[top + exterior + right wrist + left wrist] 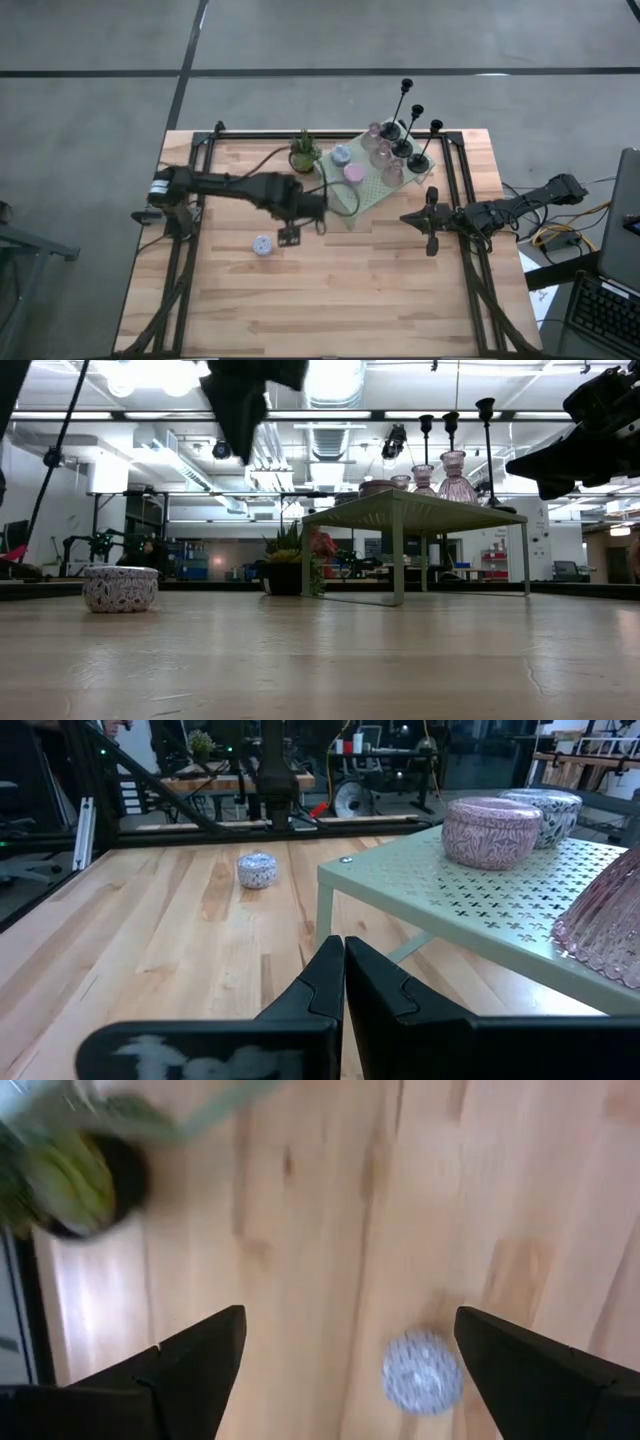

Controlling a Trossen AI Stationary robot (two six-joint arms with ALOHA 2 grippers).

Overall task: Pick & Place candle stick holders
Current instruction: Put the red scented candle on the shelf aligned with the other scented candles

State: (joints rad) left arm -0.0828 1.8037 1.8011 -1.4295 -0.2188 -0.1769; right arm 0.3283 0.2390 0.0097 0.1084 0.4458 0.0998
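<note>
The light wooden table [330, 300] carries a pale green perforated platform [372, 190]. Left gripper [290, 236] hovers above the table, fingers spread wide, holding nothing. Right gripper [431, 221] waits, fingers closed, empty. The small lilac patterned round holder [263, 245] rests on the table, well below the left gripper.

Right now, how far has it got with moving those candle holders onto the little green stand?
One is still to go: the lilac round holder sits alone on the wooden table. Nothing is in hand; the left hand hangs open high above the table near it, and the right hand waits shut beside the stand. On the stand: pink holder, blue holder, three glass cups and three black stemmed holders.
</note>
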